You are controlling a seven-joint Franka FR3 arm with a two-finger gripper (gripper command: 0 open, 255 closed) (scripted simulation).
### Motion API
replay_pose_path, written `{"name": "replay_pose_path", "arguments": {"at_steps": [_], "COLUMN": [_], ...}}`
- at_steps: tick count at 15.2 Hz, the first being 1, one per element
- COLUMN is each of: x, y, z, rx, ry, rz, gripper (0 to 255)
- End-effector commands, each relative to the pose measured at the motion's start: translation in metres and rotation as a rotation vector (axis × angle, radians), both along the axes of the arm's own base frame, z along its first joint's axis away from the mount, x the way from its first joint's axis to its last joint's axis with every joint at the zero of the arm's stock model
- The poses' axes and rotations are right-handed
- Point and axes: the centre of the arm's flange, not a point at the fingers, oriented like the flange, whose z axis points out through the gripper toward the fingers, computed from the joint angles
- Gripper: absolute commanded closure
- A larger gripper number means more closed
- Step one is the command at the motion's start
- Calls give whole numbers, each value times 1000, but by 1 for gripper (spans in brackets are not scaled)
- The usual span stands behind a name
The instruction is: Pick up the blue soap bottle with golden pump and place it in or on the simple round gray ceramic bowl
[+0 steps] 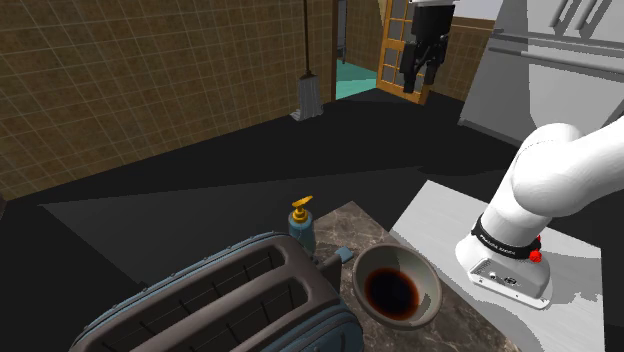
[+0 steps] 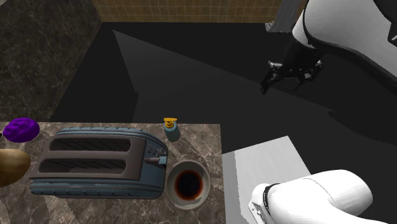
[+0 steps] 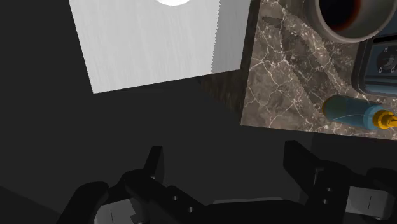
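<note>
On the marble counter [image 2: 197, 137], a grey-blue toaster [image 2: 95, 162] is lying at the left. The blue soap bottle [image 2: 171, 130] is standing upright just beside its far right corner, with the grey bowl [image 2: 198, 169] sitting nearer, close by. Well to the right, the gripper [image 2: 281, 86] is hanging above dark floor, its fingers spread and gripping nothing.

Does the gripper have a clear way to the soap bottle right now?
Probably yes. The open gripper hangs high off the counter; the soap bottle stands upright at the counter edge, nothing above it, toaster and bowl beside it.
</note>
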Motion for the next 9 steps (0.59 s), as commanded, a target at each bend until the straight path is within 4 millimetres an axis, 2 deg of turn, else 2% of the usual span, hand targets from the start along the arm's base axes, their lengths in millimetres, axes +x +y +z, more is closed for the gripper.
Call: {"name": "replay_pose_path", "arguments": {"at_steps": [1,9], "x": [0,-3], "y": [0,87], "z": [0,-56], "rx": [0,12], "ry": [0,-110], "rz": [0,55], "gripper": [0,0]}}
